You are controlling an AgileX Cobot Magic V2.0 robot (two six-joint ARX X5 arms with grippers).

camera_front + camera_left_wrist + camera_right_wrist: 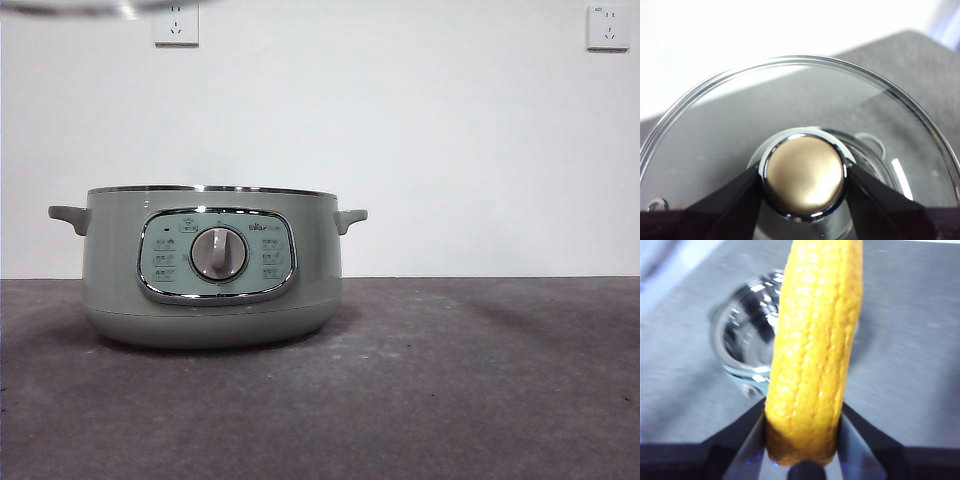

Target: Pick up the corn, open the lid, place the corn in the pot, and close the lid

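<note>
- The bench (480, 390) is a dark grey, matte, faintly mottled surface that runs back to a white wall.
- The pot (213, 265) stands directly on the bench, lidless, its control panel and dial facing front.
- From the right hand (802, 437), the pot lies below, well apart, on the grey bench.

Two white wall sockets (176, 24) (608, 27) high on wall; dark grey tabletop (480, 380).
</note>
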